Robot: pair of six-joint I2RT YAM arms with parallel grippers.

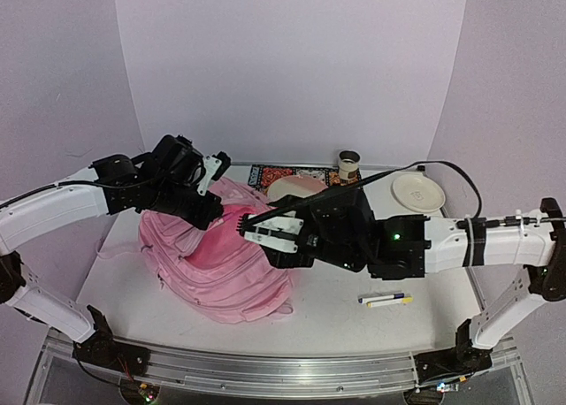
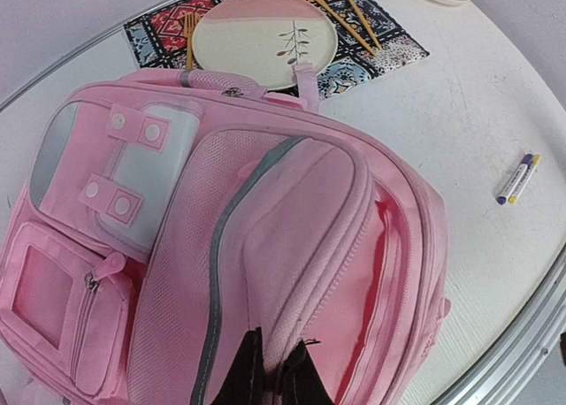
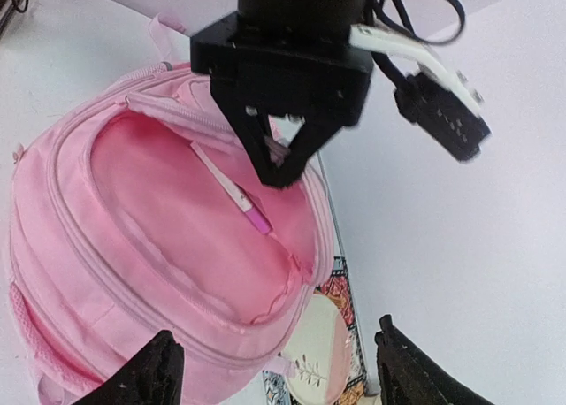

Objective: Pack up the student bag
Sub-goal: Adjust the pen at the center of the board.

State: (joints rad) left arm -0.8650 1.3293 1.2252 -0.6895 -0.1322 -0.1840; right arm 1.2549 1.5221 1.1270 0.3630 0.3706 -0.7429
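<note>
2 spread fingers of your right gripper hang just above the student bag, whose open mouth lies straight beyond them. At the far rim, your left gripper pinches the fabric, holding it agape.

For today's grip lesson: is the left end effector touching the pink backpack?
Touching. The right wrist view shows the left end effector pinching the opening edge of the pink backpack.

Built of white links and black joint housings; black cable looped over right arm; green light glowing; right gripper black-fingered.
</note>
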